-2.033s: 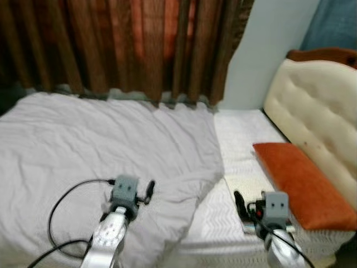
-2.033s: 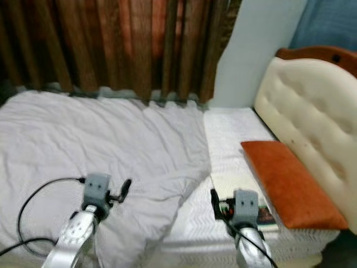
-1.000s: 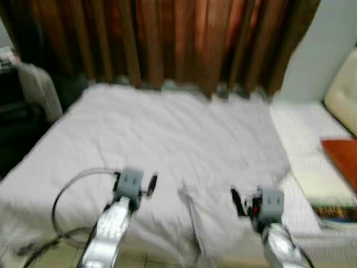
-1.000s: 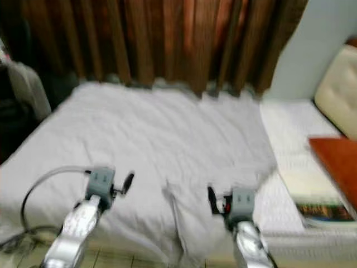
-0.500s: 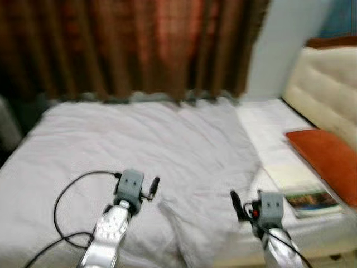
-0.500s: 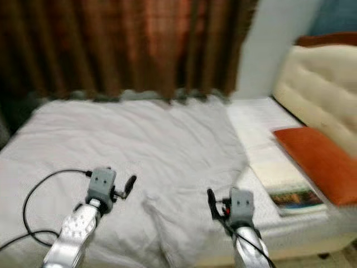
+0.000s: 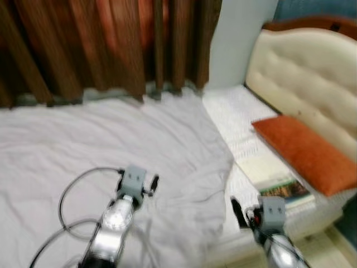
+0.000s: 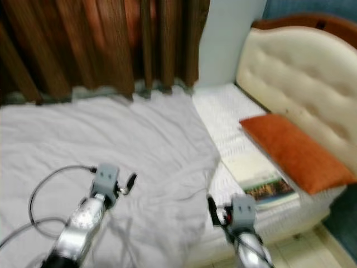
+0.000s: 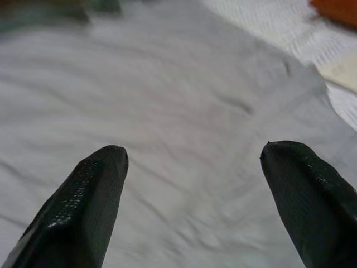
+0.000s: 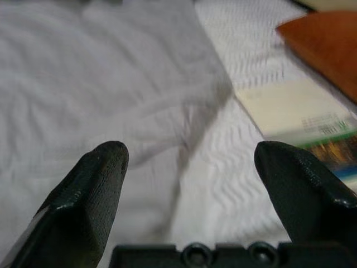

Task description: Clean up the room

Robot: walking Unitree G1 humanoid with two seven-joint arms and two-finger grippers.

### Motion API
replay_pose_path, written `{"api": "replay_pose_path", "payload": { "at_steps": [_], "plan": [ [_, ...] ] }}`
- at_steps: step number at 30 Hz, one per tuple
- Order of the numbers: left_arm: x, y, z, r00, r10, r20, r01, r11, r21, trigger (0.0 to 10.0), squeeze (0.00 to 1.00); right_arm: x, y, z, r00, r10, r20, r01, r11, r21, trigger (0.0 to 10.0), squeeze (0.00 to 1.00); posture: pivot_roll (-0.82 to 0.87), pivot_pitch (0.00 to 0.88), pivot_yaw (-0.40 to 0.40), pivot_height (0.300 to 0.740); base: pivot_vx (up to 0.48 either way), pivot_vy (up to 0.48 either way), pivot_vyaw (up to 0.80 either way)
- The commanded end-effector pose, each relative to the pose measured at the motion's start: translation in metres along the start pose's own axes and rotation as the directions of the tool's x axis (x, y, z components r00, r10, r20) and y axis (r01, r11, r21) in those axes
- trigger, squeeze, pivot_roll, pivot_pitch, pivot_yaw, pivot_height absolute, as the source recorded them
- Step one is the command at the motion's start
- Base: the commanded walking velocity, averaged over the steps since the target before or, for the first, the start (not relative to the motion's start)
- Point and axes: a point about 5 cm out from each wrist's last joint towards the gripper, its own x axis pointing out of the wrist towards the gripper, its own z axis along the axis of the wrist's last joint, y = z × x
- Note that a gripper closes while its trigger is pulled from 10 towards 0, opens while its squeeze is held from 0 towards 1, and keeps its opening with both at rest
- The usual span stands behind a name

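Grey duvet (image 7: pixel 111 145) edge, book (image 7: pixel 276 181) beside, both hands spread.

Brown curtains (image 7: pixel 111 44), cream headboard (image 7: pixel 304 72), pale wall (image 7: pixel 237 39).

1 grey blanket (image 7: pixel 100 139), 1 orange pillow (image 7: pixel 304 153), 1 book (image 7: pixel 276 177), 1 headboard (image 7: pixel 312 78), 2 grippers: left gripper (image 9: pixel 192 167), right gripper (image 10: pixel 189 162).

Nothing readable here tbh. The book (image 10: pixel 304 120) lying on the bed (image 8: pixel 223 111) next to the orange pillow (image 8: pixel 293 151) has a few dark lines of print on its pale cover, probably a title or caption, but it's way too blurry to make out any letters.
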Motion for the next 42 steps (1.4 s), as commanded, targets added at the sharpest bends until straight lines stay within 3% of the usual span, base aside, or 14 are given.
{"api": "replay_pose_path", "payload": {
  "at_steps": [1,4,9,18,20,26,27,29,30,34,35,36,37,42],
  "plan": [
    [-0.002,0.011,-0.018,0.996,0.043,-0.076,-0.043,0.999,0.003,10.0,0.00,-0.014,0.009,0.005,0.999,0.051,-0.015,-0.051,0.999,-0.002,10.0,0.00,-0.14,0.320,-0.103,0.740,0.000,0.000,0.00],
    [0.003,0.047,-0.013,0.977,0.193,-0.093,-0.192,0.981,0.012,10.0,0.00,-0.048,0.014,-0.001,0.993,0.088,-0.078,-0.090,0.996,-0.015,10.0,0.00,-0.21,0.450,-0.142,0.740,0.000,0.000,0.00],
    [0.008,0.069,0.003,0.956,0.289,-0.056,-0.290,0.957,-0.022,10.0,0.00,-0.076,0.012,-0.005,0.986,0.085,-0.141,-0.087,0.996,-0.010,10.0,0.00,-0.24,0.527,-0.163,0.740,0.000,0.000,0.00],
    [0.013,0.078,0.022,0.946,0.323,0.016,-0.317,0.935,-0.161,10.0,0.00,-0.098,0.018,-0.007,0.975,0.091,-0.200,-0.094,0.996,-0.005,10.0,0.00,-0.26,0.571,-0.161,0.740,0.000,0.000,0.00],
    [0.012,0.081,0.013,0.934,0.352,-0.057,-0.343,0.844,-0.411,10.0,0.00,-0.102,0.020,-0.006,0.971,0.087,-0.224,-0.089,0.996,0.005,10.0,0.00,-0.27,0.569,-0.158,0.740,0.000,0.000,0.00],
    [0.009,0.090,0.005,0.900,0.421,-0.111,-0.407,0.725,-0.555,10.0,0.00,-0.107,0.018,-0.004,0.968,0.079,-0.239,-0.081,0.997,0.004,10.0,0.00,-0.29,0.573,-0.164,0.740,0.000,0.000,0.00],
    [0.006,0.094,0.001,0.885,0.443,-0.142,-0.426,0.650,-0.630,10.0,0.00,-0.111,0.017,-0.003,0.965,0.074,-0.250,-0.077,0.997,-0.001,10.0,0.00,-0.30,0.573,-0.168,0.740,0.000,0.000,0.00],
    [0.006,0.094,0.001,0.885,0.443,-0.142,-0.426,0.650,-0.630,10.0,0.00,-0.111,0.017,-0.003,0.965,0.074,-0.250,-0.077,0.997,-0.001,10.0,0.00,-0.30,0.573,-0.168,0.740,0.000,0.000,0.00],
    [0.006,0.093,-0.001,0.887,0.434,-0.155,-0.413,0.600,-0.685,10.0,0.00,-0.114,0.016,-0.003,0.963,0.073,-0.258,-0.076,0.997,-0.004,10.0,0.00,-0.32,0.580,-0.177,0.740,0.000,0.000,0.00],
    [0.012,0.079,-0.002,0.923,0.352,-0.159,-0.339,0.543,-0.768,10.0,0.00,-0.120,0.016,-0.003,0.959,0.074,-0.274,-0.079,0.997,-0.008,10.0,0.00,-0.35,0.590,-0.192,0.740,0.000,0.000,0.00],
    [0.017,0.065,-0.001,0.948,0.279,-0.154,-0.291,0.561,-0.775,3.5,0.00,-0.123,0.017,-0.002,0.956,0.075,-0.283,-0.081,0.997,-0.009,10.0,0.00,-0.35,0.592,-0.192,0.740,0.000,0.000,0.00],
    [0.017,0.065,-0.001,0.948,0.279,-0.154,-0.291,0.561,-0.775,3.5,0.00,-0.123,0.017,-0.002,0.956,0.075,-0.283,-0.081,0.997,-0.009,10.0,0.00,-0.35,0.592,-0.192,0.740,0.000,0.000,0.00],
    [0.019,0.058,-0.002,0.954,0.247,-0.168,-0.286,0.598,-0.749,0.0,0.00,-0.123,0.018,-0.002,0.955,0.075,-0.285,-0.081,0.997,-0.009,10.0,0.00,-0.36,0.592,-0.190,0.740,0.000,0.000,0.00],
    [0.020,0.052,-0.004,0.956,0.217,-0.196,-0.291,0.653,-0.699,0.0,0.00,-0.124,0.018,-0.001,0.955,0.071,-0.289,-0.076,0.997,-0.007,10.0,0.00,-0.35,0.583,-0.183,0.740,0.000,0.000,0.00]
  ]
}}
